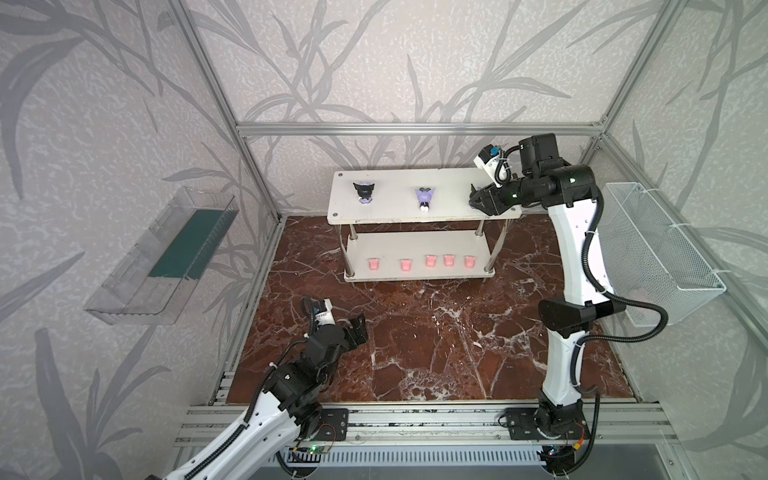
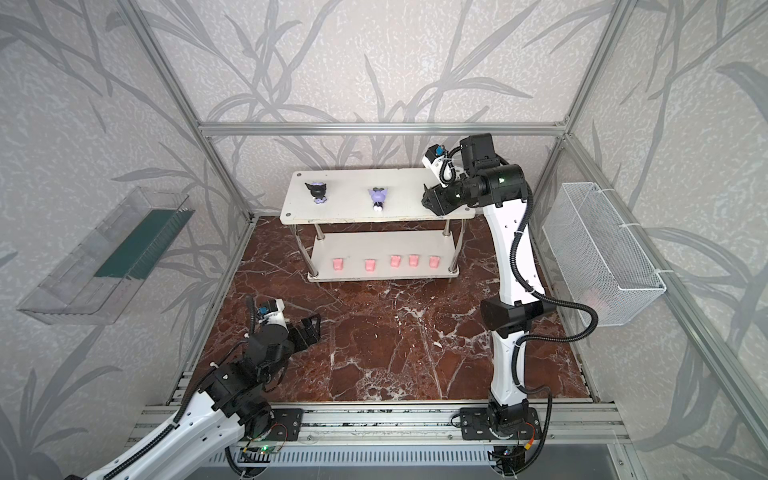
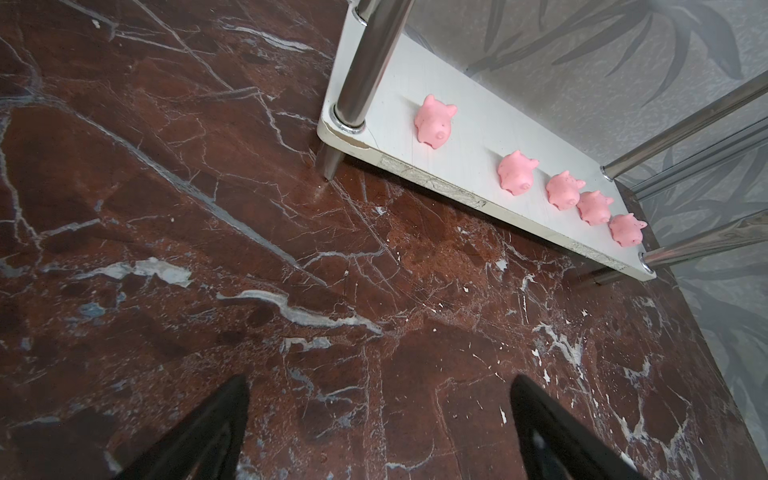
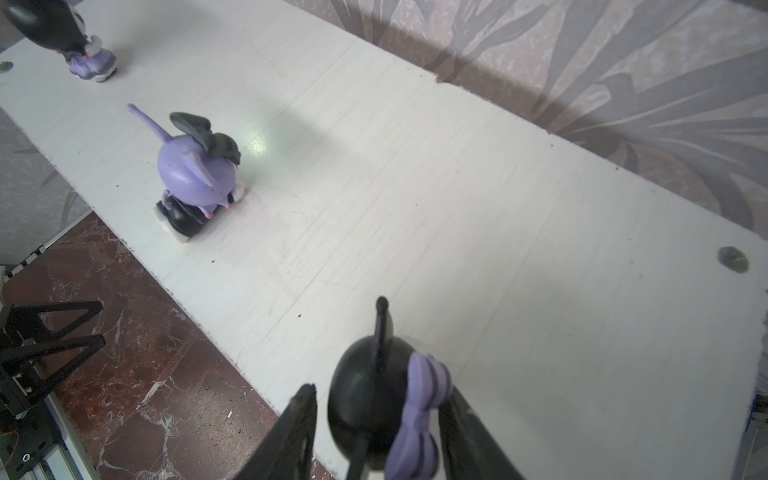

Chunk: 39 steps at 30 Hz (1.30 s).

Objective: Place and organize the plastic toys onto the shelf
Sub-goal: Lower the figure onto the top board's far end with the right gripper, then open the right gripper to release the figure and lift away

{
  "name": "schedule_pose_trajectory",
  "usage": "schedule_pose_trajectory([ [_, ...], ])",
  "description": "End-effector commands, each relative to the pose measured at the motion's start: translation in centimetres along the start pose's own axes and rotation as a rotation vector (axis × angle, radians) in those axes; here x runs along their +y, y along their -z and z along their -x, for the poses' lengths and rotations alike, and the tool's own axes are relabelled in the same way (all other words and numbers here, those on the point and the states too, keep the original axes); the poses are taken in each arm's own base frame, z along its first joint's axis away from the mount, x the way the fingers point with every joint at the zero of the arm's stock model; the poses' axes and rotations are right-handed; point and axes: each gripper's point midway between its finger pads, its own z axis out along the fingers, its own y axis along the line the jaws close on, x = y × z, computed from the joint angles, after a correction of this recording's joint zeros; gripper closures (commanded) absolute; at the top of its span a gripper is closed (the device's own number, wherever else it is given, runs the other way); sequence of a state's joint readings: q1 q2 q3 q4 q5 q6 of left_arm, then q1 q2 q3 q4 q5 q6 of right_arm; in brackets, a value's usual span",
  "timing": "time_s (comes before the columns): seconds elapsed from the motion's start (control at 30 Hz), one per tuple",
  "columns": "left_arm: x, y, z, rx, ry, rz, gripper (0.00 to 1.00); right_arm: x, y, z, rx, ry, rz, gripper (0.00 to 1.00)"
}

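Note:
The white two-tier shelf (image 1: 395,205) stands at the back of the floor. On its top board are a black figurine (image 1: 363,192) and a lilac figurine (image 1: 424,197). At the board's right end, a third figurine (image 4: 365,407), black with a lilac bow, stands between the fingers of my right gripper (image 4: 380,390). That gripper is open: one finger shows a gap to the head and the other is close to the bow. Several pink piglets (image 1: 405,264) line the front of the lower tier. My left gripper (image 3: 379,379) hangs open and empty over the floor, in front of the shelf's left end.
A clear plastic bin (image 1: 162,257) hangs on the left wall and a white wire mesh basket (image 1: 660,257) on the right wall. The shelf's chrome legs (image 3: 370,62) rise near the left gripper. The brown marble floor (image 1: 415,340) spreads before the shelf.

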<state>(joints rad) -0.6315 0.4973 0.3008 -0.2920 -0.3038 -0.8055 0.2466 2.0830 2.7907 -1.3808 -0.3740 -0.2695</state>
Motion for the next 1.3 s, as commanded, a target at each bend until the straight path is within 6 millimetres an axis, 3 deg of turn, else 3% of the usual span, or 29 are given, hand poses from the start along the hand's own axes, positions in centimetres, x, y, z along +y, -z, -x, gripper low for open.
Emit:
schedule_pose_trajectory([
  [0.0, 0.2, -0.2, -0.1, -0.006, 0.017, 0.004, 0.04, -0.7, -0.4, 0.1, -0.003, -0.004, -0.015, 0.48],
  [0.33, 0.4, -0.2, -0.1, -0.007, 0.025, 0.002, 0.04, -1.6, -0.3, -0.7, 0.027, -0.008, -0.063, 0.44],
  [1.27, 0.3, -0.4, -0.4, -0.002, 0.036, -0.008, 0.04, -4.3, 1.5, -1.0, 0.004, -0.069, -0.132, 0.44],
])
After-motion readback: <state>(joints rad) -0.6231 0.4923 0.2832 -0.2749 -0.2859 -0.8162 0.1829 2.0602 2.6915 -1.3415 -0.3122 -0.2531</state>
